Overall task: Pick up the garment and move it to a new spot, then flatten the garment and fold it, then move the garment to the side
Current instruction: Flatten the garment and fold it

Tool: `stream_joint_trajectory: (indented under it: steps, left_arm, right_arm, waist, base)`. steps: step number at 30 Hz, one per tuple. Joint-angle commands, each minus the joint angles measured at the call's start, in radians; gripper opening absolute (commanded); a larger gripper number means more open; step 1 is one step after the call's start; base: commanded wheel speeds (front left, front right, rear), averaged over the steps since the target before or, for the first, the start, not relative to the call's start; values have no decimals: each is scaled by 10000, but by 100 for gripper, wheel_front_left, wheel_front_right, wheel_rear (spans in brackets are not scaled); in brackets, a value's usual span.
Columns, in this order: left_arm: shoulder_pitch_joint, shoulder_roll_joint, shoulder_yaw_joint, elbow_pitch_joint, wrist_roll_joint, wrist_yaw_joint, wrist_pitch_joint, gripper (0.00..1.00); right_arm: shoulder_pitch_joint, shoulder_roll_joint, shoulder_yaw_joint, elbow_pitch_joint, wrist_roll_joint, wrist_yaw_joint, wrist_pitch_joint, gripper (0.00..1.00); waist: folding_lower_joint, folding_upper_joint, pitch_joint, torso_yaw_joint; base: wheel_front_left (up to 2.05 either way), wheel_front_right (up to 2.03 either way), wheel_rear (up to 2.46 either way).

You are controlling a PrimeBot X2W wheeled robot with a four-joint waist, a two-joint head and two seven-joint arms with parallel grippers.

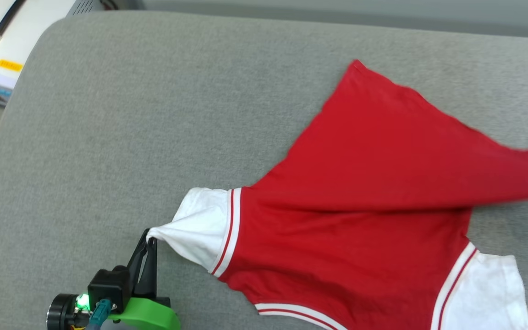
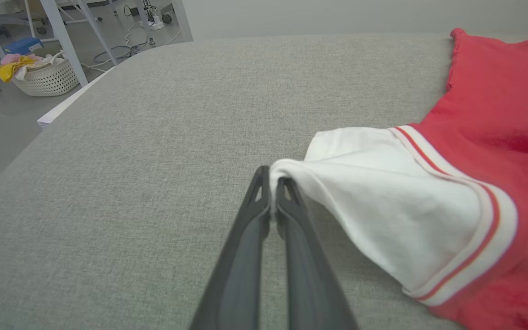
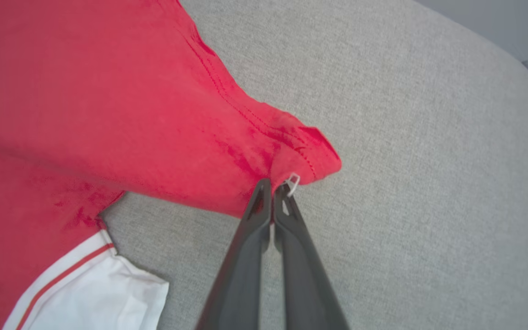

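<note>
The garment [image 1: 360, 183] is a red T-shirt with white short sleeves and red-white trim, lying plain side up on the grey padded surface [image 1: 131, 137]. My left gripper [image 1: 150, 239] is at the lower left of the head view, shut on the tip of one white sleeve [image 2: 374, 201], which is pulled to a point at the fingertips [image 2: 271, 176]. In the right wrist view my right gripper [image 3: 273, 185] is shut on a red hem corner [image 3: 310, 151] of the garment [image 3: 108, 91]. That corner stretches off the right edge of the head view. The other white sleeve [image 1: 484, 293] lies flat at the lower right.
The grey surface has a rounded far-left corner [image 1: 53, 32] with a white table [image 1: 2, 41] beyond it. In the left wrist view a white laundry basket [image 2: 46, 75] with clothes stands on the floor among table legs. Bare grey fabric stretches left of the garment.
</note>
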Motion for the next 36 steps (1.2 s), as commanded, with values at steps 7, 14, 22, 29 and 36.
stream_joint_trajectory:
  steps: [7,14,22,29,36]
  left_arm:
    - [270,31,309,35,-3,-74,-59,0]
    - [174,-2,415,164,102,-239,-59,0]
    - [32,-66,539,305,218,-397,-59,0]
    - [-58,-166,580,273,321,-550,-59,0]
    - [-372,-317,528,165,466,-717,-59,0]
  right_arm:
    - [3429,1455,-2108,-241,46,-6,112,0]
    - [5374,2803,-2671,-148,-441,-6,332,0]
    - [5183,3675,-3109,-138,-1111,-6,-324,100]
    - [4100,3440,-3858,-1633,-1470,-6,-1094,100]
    - [2076,2717,-3731,-3080,-1572,-6,-679,100]
  waist:
    - [0,-1,-529,-689]
    - [0,-1,-453,-761]
    - [0,-1,-450,-845]
    - [0,-1,-480,-831]
    - [0,-1,-116,-620]
  base:
    - [0,0,0]
    - [0,0,0]
    - [0,0,0]
    - [0,0,0]
    - [0,0,0]
